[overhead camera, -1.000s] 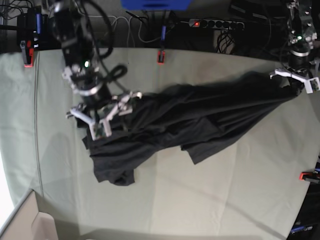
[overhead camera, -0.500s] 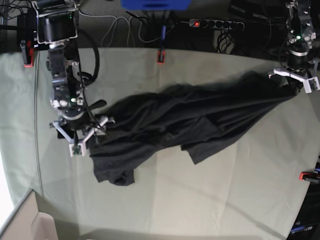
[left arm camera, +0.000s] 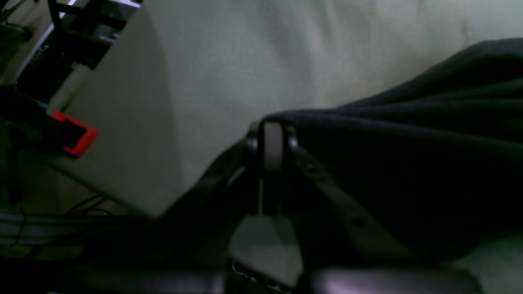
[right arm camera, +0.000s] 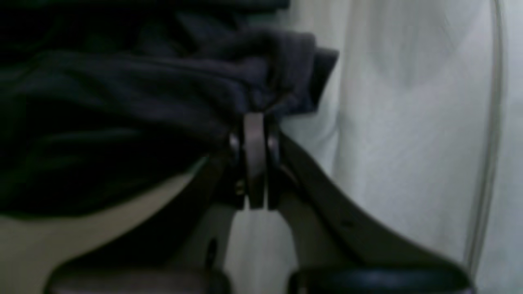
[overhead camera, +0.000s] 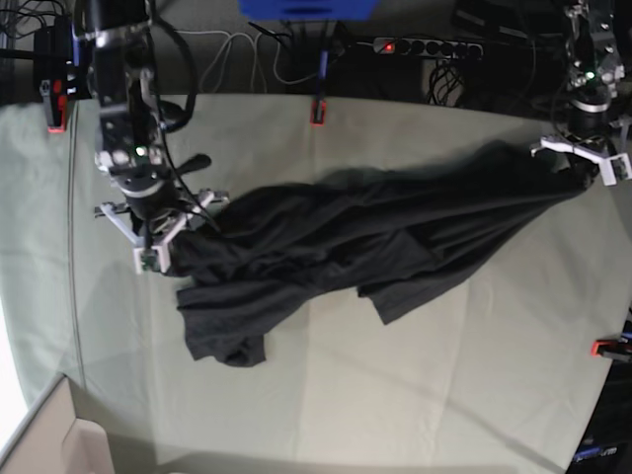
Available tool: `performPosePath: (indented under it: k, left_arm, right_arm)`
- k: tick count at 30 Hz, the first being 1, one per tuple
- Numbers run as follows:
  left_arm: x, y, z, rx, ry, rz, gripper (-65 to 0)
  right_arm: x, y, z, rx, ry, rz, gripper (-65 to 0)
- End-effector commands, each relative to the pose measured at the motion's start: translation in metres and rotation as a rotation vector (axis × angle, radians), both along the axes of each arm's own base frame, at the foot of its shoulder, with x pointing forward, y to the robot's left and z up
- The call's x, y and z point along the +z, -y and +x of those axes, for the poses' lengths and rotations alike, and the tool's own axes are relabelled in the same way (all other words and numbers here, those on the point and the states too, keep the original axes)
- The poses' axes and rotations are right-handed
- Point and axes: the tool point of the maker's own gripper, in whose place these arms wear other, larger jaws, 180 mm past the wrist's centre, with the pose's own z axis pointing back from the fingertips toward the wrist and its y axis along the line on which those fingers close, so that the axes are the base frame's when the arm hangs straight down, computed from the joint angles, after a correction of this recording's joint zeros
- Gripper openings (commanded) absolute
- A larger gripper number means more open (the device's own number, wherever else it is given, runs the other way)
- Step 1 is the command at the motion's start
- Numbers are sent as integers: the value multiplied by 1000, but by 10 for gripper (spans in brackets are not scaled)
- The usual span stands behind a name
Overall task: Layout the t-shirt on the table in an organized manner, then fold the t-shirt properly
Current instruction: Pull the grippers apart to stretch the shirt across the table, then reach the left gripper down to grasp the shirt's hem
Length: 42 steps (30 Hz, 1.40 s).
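The dark t-shirt (overhead camera: 375,222) lies crumpled and stretched in a long band across the table (overhead camera: 395,395), with a loose flap hanging toward the front left. At the shirt's left end in the base view, my right gripper (overhead camera: 156,249) is shut on a bunched fold of the fabric (right arm camera: 265,77), its fingertips (right arm camera: 255,122) pressed together. My left gripper (overhead camera: 583,166) holds the far right end of the shirt near the table's edge. In the left wrist view that gripper (left arm camera: 273,136) is shut on the shirt's edge (left arm camera: 408,155).
Red clamps (overhead camera: 317,112) (overhead camera: 56,117) (overhead camera: 604,348) grip the table cloth's edges, one also in the left wrist view (left arm camera: 75,136). A power strip (overhead camera: 425,46) and cables lie behind the table. A cardboard box (overhead camera: 59,444) sits at the front left corner.
My right arm moved left from over the shirt to its left end and shut on the fabric there, bunching it. The left arm and the shirt's right end stayed put.
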Motion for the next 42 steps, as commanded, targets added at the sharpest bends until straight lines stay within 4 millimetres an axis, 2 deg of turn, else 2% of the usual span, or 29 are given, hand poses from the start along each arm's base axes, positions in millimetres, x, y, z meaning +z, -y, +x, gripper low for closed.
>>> performPosePath:
  k: [1,3,6,9,11,19,23,26,30,33,35,39,42]
  left_arm:
    - [14,-6,6,-7,41,33,-647]
    - [15,-6,7,-8,42,33,-647]
    - [15,-6,7,-8,42,33,-647]
    - [15,-6,7,-8,42,33,-647]
    - [15,-6,7,-8,42,33,-647]
    - [15,-8,4,-2,38,36,-647]
    - [13,-5,4,-9,36,33,-647]
    - [10,-1,2,0,35,17,-642]
    - [4,6,-2,20,35,-10,-641]
    - [1,8,-8,16,21,-15,-640]
    - [8,10,-8,7,34,-8,-640]
    - [28,18,-10,-22,67,7,-615]
    - [41,24,-7,-42,96,14,-511]
  right_arm:
    - [20,-2,0,13,64,2,-650]
    - [39,-5,-12,20,102,5,-650]
    - [63,6,-31,-10,144,-5,-650]
    - [70,9,-39,-15,153,-10,-650]
    - [70,19,-50,-38,140,-25,-650]
    - [43,51,-111,-105,-6,-81,-650]
    - [29,49,-134,-98,-75,-80,-650]
    - [5,40,-146,-54,-152,-59,-650]
    - [-12,28,-151,11,-201,-26,-650]
    - [-10,37,-153,-32,-197,-27,-650]
    - [-9,43,-154,-59,-195,-31,-650]
    - [-7,52,-154,-80,-189,-44,-566]
    - [-6,53,-153,-80,-182,-44,-485]
